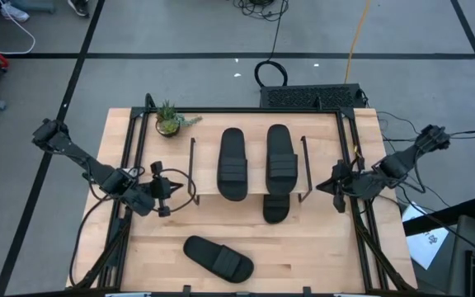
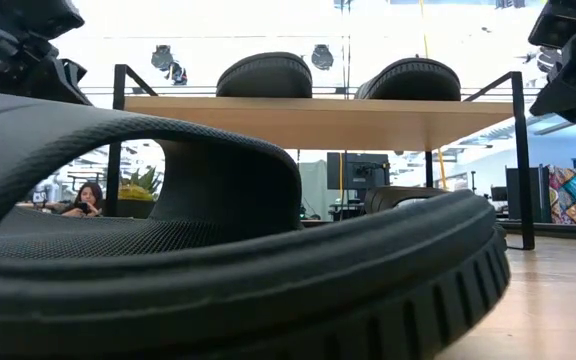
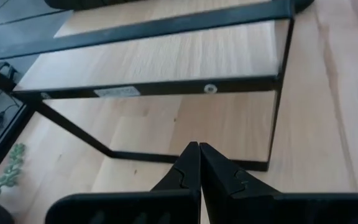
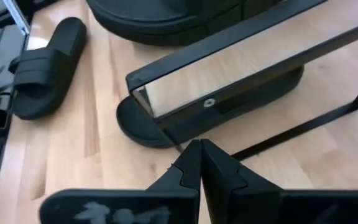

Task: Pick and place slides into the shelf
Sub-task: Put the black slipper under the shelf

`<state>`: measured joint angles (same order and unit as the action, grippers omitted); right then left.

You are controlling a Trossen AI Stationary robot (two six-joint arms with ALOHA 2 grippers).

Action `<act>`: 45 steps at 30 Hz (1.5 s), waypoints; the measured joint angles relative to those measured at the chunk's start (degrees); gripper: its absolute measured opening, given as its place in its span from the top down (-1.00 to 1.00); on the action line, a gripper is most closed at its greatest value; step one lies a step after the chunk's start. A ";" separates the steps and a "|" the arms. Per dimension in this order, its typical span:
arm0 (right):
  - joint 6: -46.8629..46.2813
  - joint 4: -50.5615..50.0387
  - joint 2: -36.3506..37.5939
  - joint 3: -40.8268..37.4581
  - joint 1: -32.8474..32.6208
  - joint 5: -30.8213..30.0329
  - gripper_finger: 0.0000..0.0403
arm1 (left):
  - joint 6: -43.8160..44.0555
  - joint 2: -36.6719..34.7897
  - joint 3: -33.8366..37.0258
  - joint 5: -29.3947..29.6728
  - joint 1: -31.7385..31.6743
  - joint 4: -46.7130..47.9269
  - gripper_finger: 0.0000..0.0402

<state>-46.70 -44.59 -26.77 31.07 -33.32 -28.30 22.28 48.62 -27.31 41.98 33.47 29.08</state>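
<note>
Two black slides lie side by side on the shelf's light plank, soles down. A third slide rests on the table under the plank, with its near end sticking out. The fourth slide lies slantwise on the table by the near edge and fills the low view. My left gripper hovers shut just left of the shelf, facing the plank's end. My right gripper hovers shut just right of the shelf, to the right of the third slide's end.
A small potted plant stands at the table's far left corner, beside the shelf. Black frame rails run along the table's left and right sides. Bare wood lies between the shelf and the near edge, on both sides of the fourth slide.
</note>
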 joint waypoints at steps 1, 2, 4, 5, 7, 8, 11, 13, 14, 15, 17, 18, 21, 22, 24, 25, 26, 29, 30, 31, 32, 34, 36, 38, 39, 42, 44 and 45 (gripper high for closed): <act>-0.10 -0.40 0.58 0.00 -0.33 -0.26 1.00 | 0.11 0.00 0.00 0.01 0.13 0.59 1.00; -0.17 -0.70 1.20 0.00 -0.83 -0.28 1.00 | -0.03 0.00 0.00 0.02 0.43 1.26 1.00; -0.21 -0.98 2.42 0.00 -1.92 -0.50 1.00 | -0.06 0.00 0.00 0.00 1.70 2.15 1.00; -0.26 -1.21 3.06 0.00 -2.59 -1.24 1.00 | 0.33 0.00 0.00 0.02 2.60 2.28 1.00; -0.43 -1.77 4.00 0.00 -3.90 -2.48 1.00 | 1.92 0.00 0.00 0.00 4.74 2.48 1.00; -0.51 -2.45 4.33 0.00 -4.65 -3.07 1.00 | 3.15 0.00 0.00 0.00 5.95 2.45 1.00; -0.83 -3.48 4.90 0.00 -6.70 -3.16 1.00 | 7.80 0.01 0.00 -0.89 9.59 2.42 1.00; -0.80 -3.57 4.87 0.00 -7.91 -3.16 1.00 | 10.41 0.26 0.03 -1.54 11.62 2.05 1.00; -0.74 -3.58 4.86 0.00 -8.53 -3.06 1.00 | 11.15 0.57 0.28 -1.77 12.53 1.14 1.00; -0.59 -3.66 4.88 0.00 -9.25 -2.94 1.00 | 11.30 0.99 0.58 -2.18 13.31 0.28 1.00; -0.06 -3.67 4.88 0.00 -10.73 -2.05 1.00 | 10.15 2.43 1.20 -3.16 14.69 -2.55 1.00; 0.55 -3.45 4.73 0.00 -11.47 -1.59 1.00 | 9.02 3.37 1.49 -3.38 15.22 -4.58 1.00; 2.62 -0.49 3.13 0.00 -14.14 -0.66 1.00 | 4.82 6.82 1.81 -3.48 16.36 -9.43 1.00; 3.69 1.20 2.35 0.00 -15.09 0.05 1.00 | 3.38 8.04 1.84 -3.47 16.69 -10.83 1.00; 6.81 6.10 0.10 0.00 -17.35 0.82 1.00 | -0.75 10.20 1.84 -3.37 17.12 -14.05 1.00; 8.72 8.91 -1.27 0.00 -18.54 1.41 1.00 | -3.24 11.10 1.86 -3.36 17.40 -15.85 1.00; 11.04 11.70 -2.80 0.00 -19.93 1.57 1.00 | -5.78 11.88 1.86 -3.34 17.64 -17.80 1.00; 18.43 20.45 -7.38 0.00 -24.22 1.63 1.00 | -13.53 13.62 1.86 -3.51 18.06 -24.42 1.00; 20.60 23.25 -8.85 0.00 -25.60 1.47 1.00 | -15.98 13.96 1.86 -4.38 18.06 -26.79 1.00; 22.83 26.34 -10.32 0.00 -26.82 1.33 1.00 | -18.13 14.10 1.86 -6.27 18.03 -29.27 1.00; 25.21 29.84 -11.86 0.00 -27.85 1.19 1.00 | -20.01 14.12 1.86 -8.40 17.91 -31.61 1.00; 31.58 37.18 -15.20 0.00 -29.55 -0.18 1.00 | -22.59 14.10 1.86 -12.57 17.44 -36.27 1.00; 39.43 44.74 -18.56 0.00 -30.54 -0.32 1.00 | -24.82 14.08 1.86 -14.83 16.86 -39.58 1.00; 47.78 52.89 -22.12 0.00 -30.95 -0.34 1.00 | -27.37 14.08 1.86 -15.01 16.12 -41.46 1.00; 51.64 56.26 -23.68 0.00 -30.92 -0.33 1.00 | -28.65 14.08 1.85 -15.00 15.56 -41.89 1.00; 61.49 64.73 -27.56 0.01 -29.61 -0.14 1.00 | -32.95 14.10 1.55 -15.22 12.83 -42.46 1.00; 67.17 66.15 -28.76 0.02 -27.30 1.39 1.00 | -37.70 14.08 0.94 -16.98 9.92 -42.63 1.00; 69.03 65.93 -28.89 0.02 -25.67 2.09 1.00 | -40.10 14.08 0.69 -18.63 8.15 -42.77 1.00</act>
<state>22.33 21.34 -55.66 31.09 -59.00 -26.21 -17.82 62.70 -26.62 23.35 41.61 -13.68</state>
